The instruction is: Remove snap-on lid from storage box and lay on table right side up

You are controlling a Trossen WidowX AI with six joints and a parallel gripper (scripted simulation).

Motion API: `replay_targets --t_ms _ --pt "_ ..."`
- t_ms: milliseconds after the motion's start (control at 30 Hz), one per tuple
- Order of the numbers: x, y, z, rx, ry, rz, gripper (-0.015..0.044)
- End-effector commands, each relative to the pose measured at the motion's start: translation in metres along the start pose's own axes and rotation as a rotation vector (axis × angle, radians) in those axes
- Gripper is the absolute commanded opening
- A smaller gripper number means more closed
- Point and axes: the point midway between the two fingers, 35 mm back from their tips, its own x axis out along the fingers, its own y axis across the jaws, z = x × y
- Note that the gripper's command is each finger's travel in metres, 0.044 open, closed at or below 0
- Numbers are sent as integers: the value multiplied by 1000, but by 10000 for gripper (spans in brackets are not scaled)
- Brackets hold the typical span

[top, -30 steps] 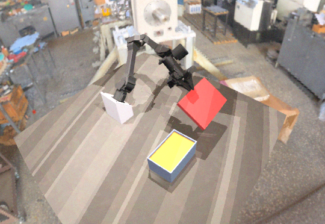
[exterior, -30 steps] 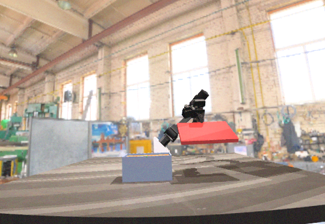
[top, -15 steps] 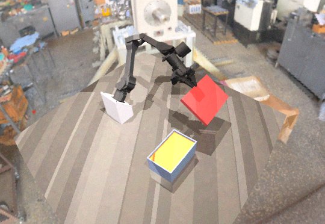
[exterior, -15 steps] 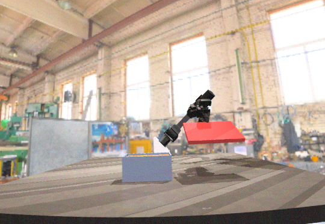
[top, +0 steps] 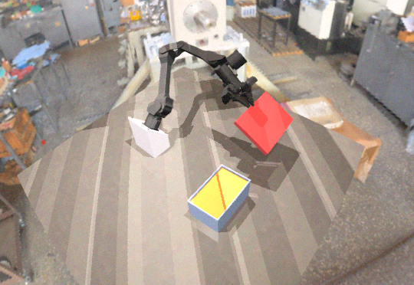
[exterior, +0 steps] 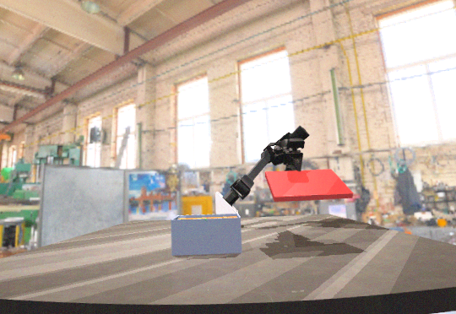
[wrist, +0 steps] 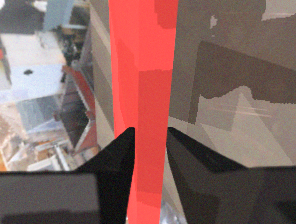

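Observation:
The red lid (top: pixel 268 127) (exterior: pixel 310 184) (wrist: pixel 154 100) is off the box and hangs tilted in the air above the table, its outer face toward the top and exterior views. My gripper (top: pixel 251 105) (wrist: pixel 150 133) is shut on the lid's near-arm edge; in the wrist view a fingertip lies on each side of it. In the exterior view the fingertips are hidden behind the lid. The blue storage box (top: pixel 234 207) (exterior: pixel 206 236) stands upright and open on the table, with a yellow inside. The lid is beyond the box and to its right in the top view.
The striped table (top: pixel 153 223) (exterior: pixel 127 275) carries the box and the arm's white base block (top: pixel 151 139) (exterior: pixel 224 204). The lid's shadow falls on the table to the right of the box. The table's far right edge lies beyond the lid.

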Motion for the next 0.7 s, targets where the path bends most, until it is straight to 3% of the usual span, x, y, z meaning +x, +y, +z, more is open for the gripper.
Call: replay_targets --t_ms 0,667 --pt "-2 4 -11 1 -2 16 0" --pt "4 -6 -18 1 -1 17 0"
